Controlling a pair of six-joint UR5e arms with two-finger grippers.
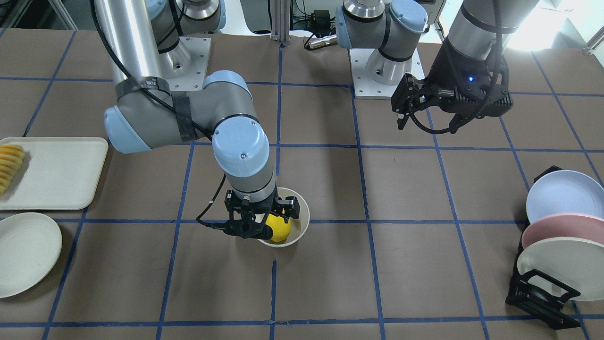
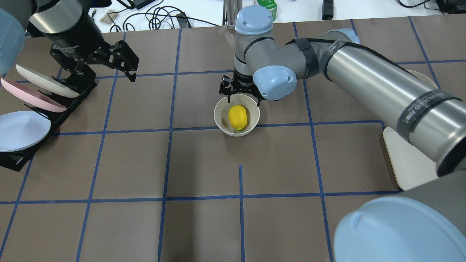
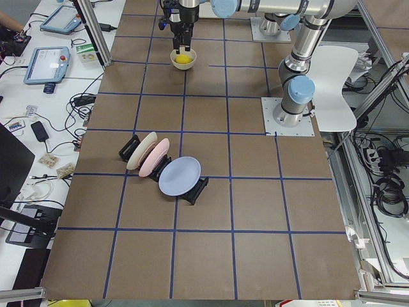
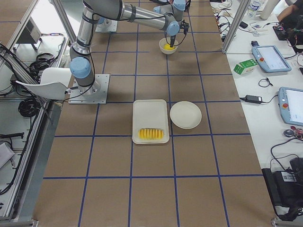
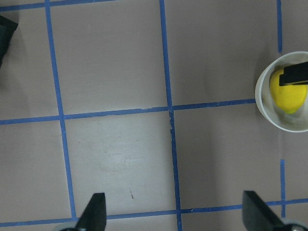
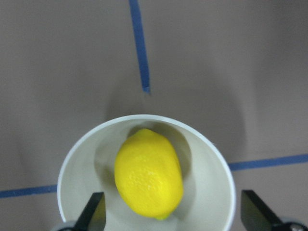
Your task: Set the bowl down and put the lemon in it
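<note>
One lemon [image 2: 237,117] lies in the bottom of the bowl [image 2: 218,123], and the bowl stands upright on the brown table [image 2: 145,163] near its middle, just beside a crossing of the blue tape lines. From over the robot's shoulders the lemon's long axis points roughly away from the robot, tilted a little. In the right wrist view it runs up the frame, so it crosses the line between the two fingers instead of lying along it.

Directly above the bowl's far rim hangs the right gripper [image 2: 243,98], pointing down with its jaws spread wide. The lemon sits below it and slightly toward the robot's side. The wrist camera shows a gap on either side of the fruit and nothing pinching it. I cannot tell whether the fingertips are below the rim or just over it.

Far off on the other side, the left gripper [image 1: 427,123] hovers with its jaws apart and holds nothing, close to the rack of pastel plates [image 2: 25,109]. So the right arm is much the nearer one.

To my eye the lemon is delivered. What is left is a straight lift, so that the spread fingers do not catch the bowl's rim and drag it.
</note>
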